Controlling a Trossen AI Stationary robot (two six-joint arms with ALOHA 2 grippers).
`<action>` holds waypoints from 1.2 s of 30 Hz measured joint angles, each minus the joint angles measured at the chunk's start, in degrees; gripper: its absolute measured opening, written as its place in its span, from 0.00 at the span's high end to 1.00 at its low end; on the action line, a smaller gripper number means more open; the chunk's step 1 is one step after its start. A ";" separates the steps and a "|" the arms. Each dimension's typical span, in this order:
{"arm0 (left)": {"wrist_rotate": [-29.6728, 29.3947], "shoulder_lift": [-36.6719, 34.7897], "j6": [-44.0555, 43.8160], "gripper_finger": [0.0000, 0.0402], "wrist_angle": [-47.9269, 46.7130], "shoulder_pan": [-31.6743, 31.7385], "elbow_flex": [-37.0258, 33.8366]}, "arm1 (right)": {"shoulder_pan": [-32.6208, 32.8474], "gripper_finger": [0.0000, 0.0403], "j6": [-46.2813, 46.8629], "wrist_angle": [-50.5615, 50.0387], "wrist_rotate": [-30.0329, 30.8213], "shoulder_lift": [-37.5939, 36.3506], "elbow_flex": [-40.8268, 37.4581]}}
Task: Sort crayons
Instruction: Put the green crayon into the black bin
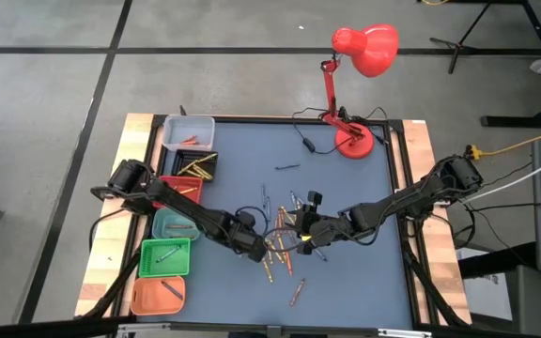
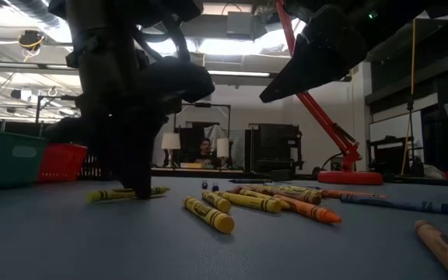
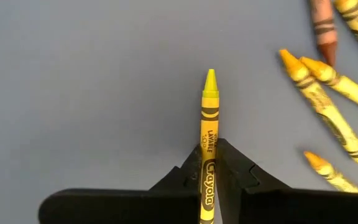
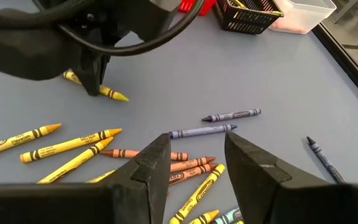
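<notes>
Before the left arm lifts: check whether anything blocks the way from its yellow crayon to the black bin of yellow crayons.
Nothing visible does. The left gripper is shut on the yellow crayon; bare blue mat lies between it and the black bin.

A: What do my two arms look like from above?
B: I see black jointed links, black cables looping at the wrists. Left hand [image 3: 208,186]: matte black wedge fingers. Right hand [image 4: 196,163]: the same dark, angular fingers.
</notes>
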 joint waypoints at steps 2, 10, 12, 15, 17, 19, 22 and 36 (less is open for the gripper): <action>-0.15 -1.61 1.23 0.98 -1.09 0.48 -0.18 | 0.00 0.63 -0.02 0.02 0.00 0.00 0.00; -4.89 -11.52 12.51 0.98 -7.77 6.04 -0.02 | 0.00 0.63 -0.07 -0.96 -0.07 0.00 0.02; -6.54 -14.50 16.08 0.98 -10.35 8.58 -0.01 | 0.01 0.63 -0.08 -1.12 -0.07 0.00 0.04; -9.18 -18.87 21.44 0.98 -14.79 13.01 0.02 | 0.02 0.63 -0.09 -1.44 -0.07 0.00 0.04; -10.74 -21.49 24.86 0.98 -17.31 16.20 0.04 | 0.02 0.63 -0.08 -1.97 -0.06 0.00 0.04; -12.12 -23.79 28.31 0.98 -19.98 19.34 0.06 | 0.02 0.63 -0.08 -2.53 -0.04 0.00 0.04; -13.86 -25.78 34.10 0.98 -22.89 23.70 0.06 | 0.02 0.63 -0.07 -3.02 -0.02 0.00 0.04; -17.35 -26.04 61.37 0.98 -29.49 36.67 0.09 | 0.02 0.63 -0.02 -4.17 -3.31 0.00 0.04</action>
